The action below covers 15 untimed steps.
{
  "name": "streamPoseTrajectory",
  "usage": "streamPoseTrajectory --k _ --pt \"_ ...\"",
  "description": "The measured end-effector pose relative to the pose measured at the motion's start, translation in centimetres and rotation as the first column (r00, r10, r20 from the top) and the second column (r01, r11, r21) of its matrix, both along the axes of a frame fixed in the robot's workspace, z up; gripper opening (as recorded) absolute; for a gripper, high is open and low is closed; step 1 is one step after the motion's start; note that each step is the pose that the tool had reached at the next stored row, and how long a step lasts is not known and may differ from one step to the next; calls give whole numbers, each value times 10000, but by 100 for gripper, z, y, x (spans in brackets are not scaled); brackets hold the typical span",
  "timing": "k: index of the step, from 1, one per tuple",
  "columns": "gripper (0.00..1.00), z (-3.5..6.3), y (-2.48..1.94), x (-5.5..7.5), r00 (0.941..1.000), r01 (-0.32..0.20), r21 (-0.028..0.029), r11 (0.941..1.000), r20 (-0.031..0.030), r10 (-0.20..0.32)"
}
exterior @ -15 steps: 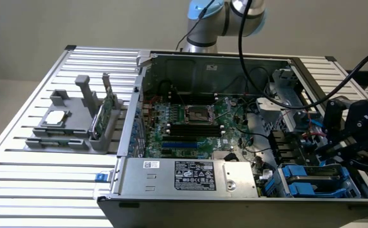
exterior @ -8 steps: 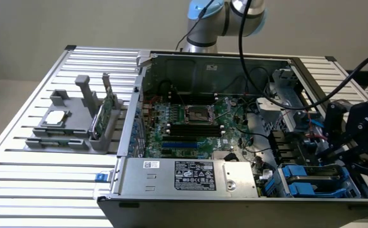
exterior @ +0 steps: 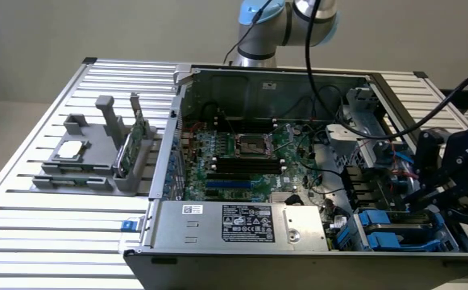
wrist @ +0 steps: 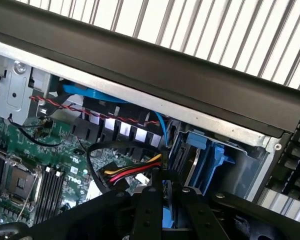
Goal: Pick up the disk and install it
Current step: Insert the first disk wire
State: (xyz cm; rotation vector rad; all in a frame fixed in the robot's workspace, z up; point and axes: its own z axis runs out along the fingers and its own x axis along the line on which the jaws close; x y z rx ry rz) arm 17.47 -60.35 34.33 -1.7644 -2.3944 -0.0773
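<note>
My black gripper (wrist: pixel 166 220) sits low over the drive bay in the corner of the open computer case. A thin blue edge runs between the two fingers (wrist: pixel 147 212) and on toward the bay. It looks like part of the disk's blue carrier, with the gripper shut on it. In the exterior view the gripper (exterior: pixel 429 204) hangs at the right, just above the bay's blue carrier frames (exterior: pixel 385 232) near the case's front corner. The disk's label and flat face are hidden.
The case (exterior: pixel 242 232) lies open on a slatted metal table (exterior: pixel 64 223), with the motherboard (exterior: pixel 250 157), the power supply (exterior: pixel 246 222) and loose cables (wrist: pixel 125 172) beside the bay. A grey holder (exterior: pixel 89 160) with a chip and a green card stands at the exterior view's left.
</note>
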Motion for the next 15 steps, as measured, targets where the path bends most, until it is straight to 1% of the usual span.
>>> streamPoseTrajectory --k 4,6,7,9,12,15 --pt "17 8 0 1 9991 424 -48 9991 -24 -424" --pt "17 10 -1 1 9981 612 -92 9981 -34 -612" --pt "17 11 -1 1 9976 696 -124 9975 -38 -697" --pt "17 12 -2 1 9964 849 -206 9962 -44 -850" --pt "17 12 -3 1 9943 1062 -350 9937 -52 -1064" --pt "17 11 -3 0 9923 1235 -479 9912 -76 -1240"
